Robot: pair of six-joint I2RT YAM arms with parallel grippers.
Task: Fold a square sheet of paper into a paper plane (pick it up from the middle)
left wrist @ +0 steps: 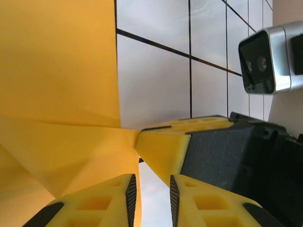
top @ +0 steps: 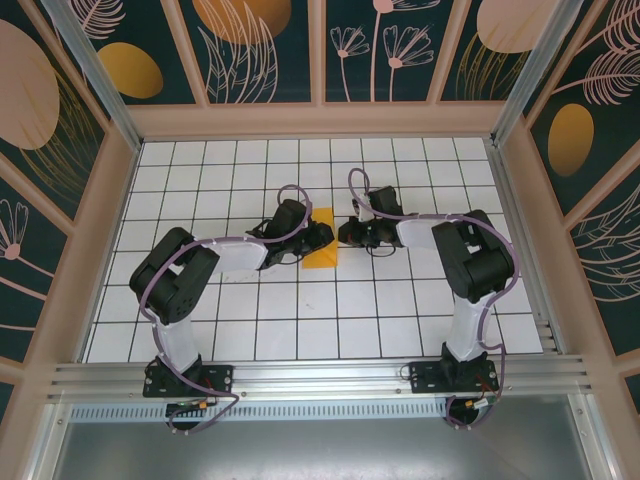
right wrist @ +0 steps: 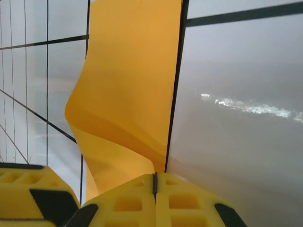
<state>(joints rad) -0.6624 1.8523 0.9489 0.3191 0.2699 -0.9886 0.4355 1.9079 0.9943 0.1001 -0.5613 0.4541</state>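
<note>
The square sheet of paper [top: 322, 256], orange-yellow and folded into a narrow strip, lies mid-table between both grippers. In the right wrist view the sheet [right wrist: 132, 71] curls up off the tiles and its near edge runs into my right gripper [right wrist: 155, 176], whose jaws meet with no gap. From the left wrist view those same right fingertips [left wrist: 142, 138] pinch the paper's [left wrist: 57, 71] edge. My left gripper [left wrist: 150, 182] stands slightly open; bare table shows between its pads and the paper's edge lies along the left finger [left wrist: 109, 198]. From above, the left gripper [top: 318, 238] and right gripper [top: 344, 235] sit close together.
The white grid table [top: 300, 320] is fenced by beige frame walls [top: 115, 200] on three sides. The right arm's wrist camera [left wrist: 260, 59] hangs close on the right in the left wrist view. A left finger [right wrist: 28, 194] shows at the right wrist view's lower left.
</note>
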